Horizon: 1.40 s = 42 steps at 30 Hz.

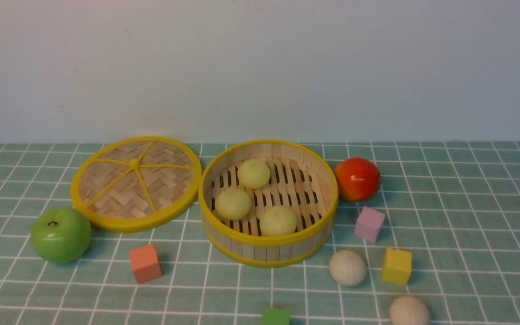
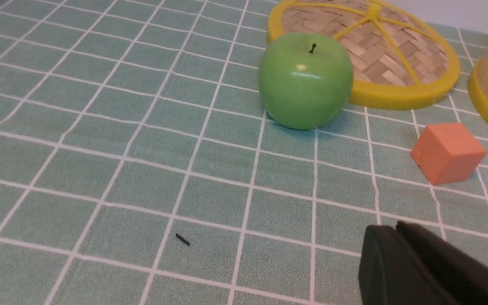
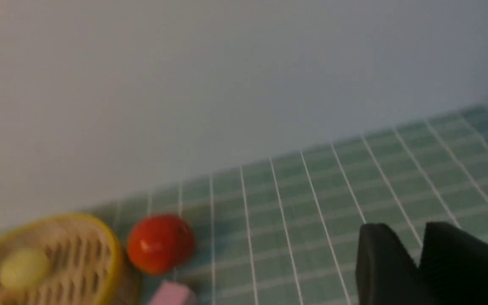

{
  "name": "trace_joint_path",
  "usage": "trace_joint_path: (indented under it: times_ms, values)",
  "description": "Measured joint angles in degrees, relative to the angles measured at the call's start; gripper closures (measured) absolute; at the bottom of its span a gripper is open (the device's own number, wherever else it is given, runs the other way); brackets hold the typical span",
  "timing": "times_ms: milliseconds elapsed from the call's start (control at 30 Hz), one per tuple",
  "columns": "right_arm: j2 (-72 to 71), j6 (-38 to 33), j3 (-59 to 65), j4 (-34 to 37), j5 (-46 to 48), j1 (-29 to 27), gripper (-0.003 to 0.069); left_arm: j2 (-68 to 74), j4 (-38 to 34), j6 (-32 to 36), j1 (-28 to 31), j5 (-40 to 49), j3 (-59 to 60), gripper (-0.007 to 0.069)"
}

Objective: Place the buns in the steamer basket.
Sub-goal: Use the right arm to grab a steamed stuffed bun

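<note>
The steamer basket (image 1: 266, 240) stands mid-table with three yellow-green buns inside (image 1: 253, 174) (image 1: 233, 204) (image 1: 278, 220). Two off-white buns lie on the cloth to its front right, one (image 1: 347, 267) by the yellow cube and one (image 1: 409, 311) at the frame's lower edge. Neither gripper shows in the front view. My left gripper (image 2: 393, 225) hovers over bare cloth short of the apple, its black fingers pressed together and empty. My right gripper (image 3: 405, 226) is slightly open with nothing between its fingers, to the right of the basket (image 3: 112, 254), where one bun (image 3: 23, 267) shows.
The woven lid (image 1: 136, 183) lies left of the basket, with a green apple (image 1: 60, 234) in front of it. A red fruit (image 1: 357, 179) sits at the basket's right. Orange (image 1: 145, 263), pink (image 1: 369, 224), yellow (image 1: 396, 266) and green (image 1: 275, 317) cubes are scattered in front.
</note>
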Motion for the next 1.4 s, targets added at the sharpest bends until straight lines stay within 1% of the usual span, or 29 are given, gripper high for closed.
trace_joint_path:
  times_ms: [100,200,233,300,367,400,433,533,567,600,700,900,1133,1233,1367,1400]
  values:
    - [10.8,-4.5,-0.7,1.4,3.5,1.1,0.0480,0.0,0.0,0.0,0.0,0.1,0.0,0.0586]
    - [18.5,-9.0,-0.8,5.4,3.9,4.5,0.0477,0.0,0.0,0.0,0.0,0.1,0.0,0.0586]
    - [19.0,-9.3,-0.9,5.8,3.9,5.2,0.0476,0.0,0.0,0.0,0.0,0.1,0.0,0.0586]
    - [25.8,-13.8,-2.7,10.1,6.3,9.9,0.0470,0.0,0.0,0.0,0.0,0.1,0.0,0.0586]
    - [30.8,-15.0,-5.3,12.1,8.7,13.2,0.0462,0.0,0.0,0.0,0.0,0.1,0.0,0.0586]
    - [31.3,-15.0,-5.5,12.2,8.7,13.2,0.0462,0.0,0.0,0.0,0.0,0.1,0.0,0.0586]
    - [34.1,-14.8,-7.3,12.6,10.1,15.4,0.0456,0.0,0.0,0.0,0.0,0.1,0.0,0.0584]
    - [37.2,-12.7,-8.7,12.4,11.5,18.6,0.0452,0.0,0.0,0.0,0.0,0.1,0.0,0.0580]
    - [37.7,-11.7,-8.7,12.0,11.8,19.7,0.0449,0.0,0.0,0.0,0.0,0.1,0.0,0.0578]
    - [38.5,-8.8,-8.6,10.8,12.2,22.2,0.0444,0.0,0.0,0.0,0.0,0.1,0.0,0.0575]
    - [39.8,-5.5,-8.4,9.6,12.0,24.9,0.0431,0.0,0.0,0.0,0.0,0.1,0.0,0.0570]
    - [44.5,-3.0,-8.4,8.7,11.4,25.8,0.0412,0.0,0.0,0.0,0.0,0.1,0.0,0.0564]
    - [49.5,-2.7,-8.3,8.2,9.6,25.8,0.0412,0.0,0.0,0.0,0.0,0.1,0.0,0.0554]
    - [50.2,-2.7,-8.3,7.9,8.9,25.8,0.0452,0.0,0.0,0.0,0.0,0.1,0.0,0.0552]
    - [50.3,-2.7,-8.4,7.7,9.0,25.8,0.0615,0.0,0.0,0.0,0.0,0.1,0.0,0.0550]
    - [50.3,-2.7,-8.4,7.7,9.0,25.8,0.0615,0.0,0.0,0.0,0.0,0.1,0.0,0.0550]
